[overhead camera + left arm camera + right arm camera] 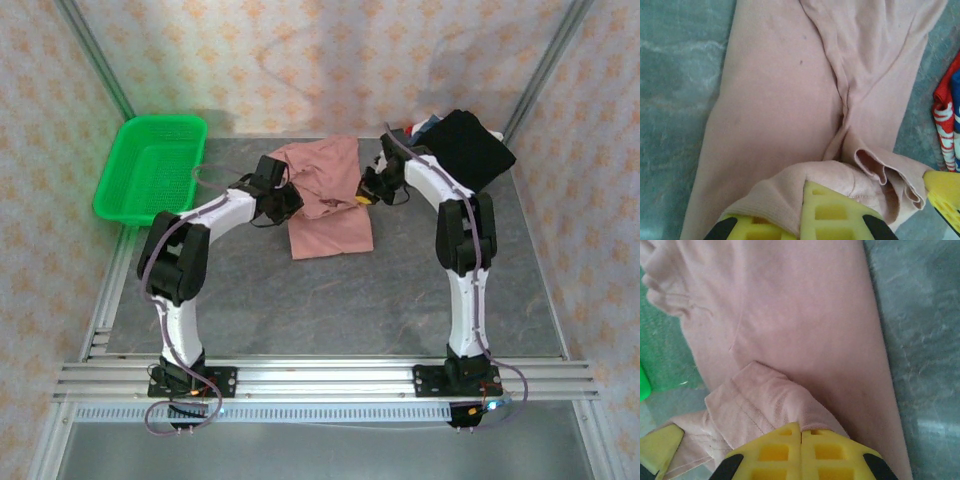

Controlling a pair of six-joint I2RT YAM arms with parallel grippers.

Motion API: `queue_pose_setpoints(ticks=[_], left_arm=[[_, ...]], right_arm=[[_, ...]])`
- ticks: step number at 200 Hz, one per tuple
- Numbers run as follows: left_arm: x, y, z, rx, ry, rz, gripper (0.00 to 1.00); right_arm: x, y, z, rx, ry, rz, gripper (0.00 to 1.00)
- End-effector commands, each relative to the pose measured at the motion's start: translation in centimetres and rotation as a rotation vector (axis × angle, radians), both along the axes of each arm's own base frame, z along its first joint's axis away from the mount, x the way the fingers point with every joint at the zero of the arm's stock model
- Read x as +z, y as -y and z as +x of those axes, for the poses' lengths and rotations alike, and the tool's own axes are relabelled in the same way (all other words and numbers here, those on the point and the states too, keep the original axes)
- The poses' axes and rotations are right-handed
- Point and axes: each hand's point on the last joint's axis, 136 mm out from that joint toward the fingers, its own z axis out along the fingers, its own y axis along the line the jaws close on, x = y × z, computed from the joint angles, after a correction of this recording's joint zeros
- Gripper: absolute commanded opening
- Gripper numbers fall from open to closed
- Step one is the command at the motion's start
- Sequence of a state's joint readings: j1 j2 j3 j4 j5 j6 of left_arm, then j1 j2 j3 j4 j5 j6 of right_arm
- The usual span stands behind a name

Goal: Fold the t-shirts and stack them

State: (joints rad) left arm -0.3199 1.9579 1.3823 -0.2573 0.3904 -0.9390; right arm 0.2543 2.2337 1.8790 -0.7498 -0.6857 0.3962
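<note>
Seen from above, both arms meet over the dusty-pink t-shirt (325, 205), which lies rumpled and part-folded near the middle of the far edge of the grey surface (330, 310). Up close, the left tool (802, 205) is clamped on a bunched fold, and the right tool (801, 436), fingers pressed together, pinches a stitched hem. The left wrist view also catches a red, white and blue printed shirt (946, 125) just beside the pink one. A black shirt (470, 145) sits at the far right corner, a green basket (150, 165) at the far left. Open room stretches toward the near edge.
</note>
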Motion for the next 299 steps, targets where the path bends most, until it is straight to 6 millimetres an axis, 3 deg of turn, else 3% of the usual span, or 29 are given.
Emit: queue_pose_setpoints(ticks=[1,18,34,49,62,74,92,99,102,113,129,150,178,201,229,244,249,268,299], left_arm=[[-0.1,-0.4,1.2,-0.018,-0.002,0.002,0.05],[-0.4,-0.5,2.4,0.003,-0.001,-0.037,0.26],[1.2,-0.5,4.0,0.035,0.044,-0.104,0.49],[4.2,-1.0,5.5,0.071,0.107,-0.145,0.57],[7.2,-0.9,6.3,0.077,0.155,-0.172,0.6],[9.5,-0.2,6.2,0.048,0.175,-0.185,0.61],[11.8,0.2,4.7,0.009,0.186,-0.159,0.62],[11.5,0.3,4.1,-0.005,0.174,-0.142,0.63],[12.7,0.3,3.5,-0.011,0.191,-0.143,0.63],[12.9,0.7,2.2,-0.035,0.181,-0.129,0.63],[11.8,0.9,-0.2,-0.071,0.141,-0.062,0.62],[10.5,3.4,-2.7,-0.144,0.129,-0.069,0.57],[6.4,6.9,-4.6,-0.202,0.074,-0.074,0.31],[3.6,8.4,-5.4,-0.204,0.059,-0.049,0.13],[-0.1,8.3,-6.3,-0.17,-0.001,0.013,0.02],[-1.5,7.7,-7.0,-0.142,-0.027,0.063,0.0],[-3.4,7.4,-7.4,-0.135,-0.062,0.087,0.0],[-6.0,6.2,-8.4,-0.126,-0.114,0.178,0.0],[-9.9,4.8,-10.4,-0.146,-0.217,0.264,0.0]], right_arm=[[-1.0,0.9,1.3,-0.007,-0.008,-0.053,0.0],[-1.0,0.6,2.9,-0.034,0.01,-0.025,0.06],[0.9,0.2,5.2,-0.088,0.075,0.051,0.14],[3.9,0.2,7.2,-0.137,0.157,0.111,0.21],[6.8,0.3,7.7,-0.147,0.225,0.131,0.31],[8.7,0.6,7.3,-0.155,0.256,0.128,0.37],[10.3,0.6,5.3,-0.16,0.238,0.145,0.37],[10.4,-0.1,4.2,-0.144,0.224,0.159,0.37],[10.5,-0.4,3.7,-0.135,0.217,0.164,0.36],[9.9,-1.4,1.6,-0.106,0.17,0.159,0.31],[8.0,-2.7,-1.1,-0.097,0.099,0.151,0.16],[5.3,-4.4,-2.4,-0.115,0.068,0.199,0.06],[2.5,-6.4,-1.9,-0.128,0.025,0.251,0.0],[-0.1,-6.5,-1.4,-0.147,-0.02,0.224,0.0],[-2.5,-6.0,-0.7,-0.168,-0.059,0.199,0.0],[-3.3,-5.9,-0.2,-0.176,-0.07,0.2,0.0],[-3.4,-5.9,-0.1,-0.179,-0.07,0.201,0.0],[-4.5,-5.4,1.1,-0.212,-0.072,0.202,0.0],[-4.6,-4.4,3.6,-0.274,-0.054,0.225,0.0]])
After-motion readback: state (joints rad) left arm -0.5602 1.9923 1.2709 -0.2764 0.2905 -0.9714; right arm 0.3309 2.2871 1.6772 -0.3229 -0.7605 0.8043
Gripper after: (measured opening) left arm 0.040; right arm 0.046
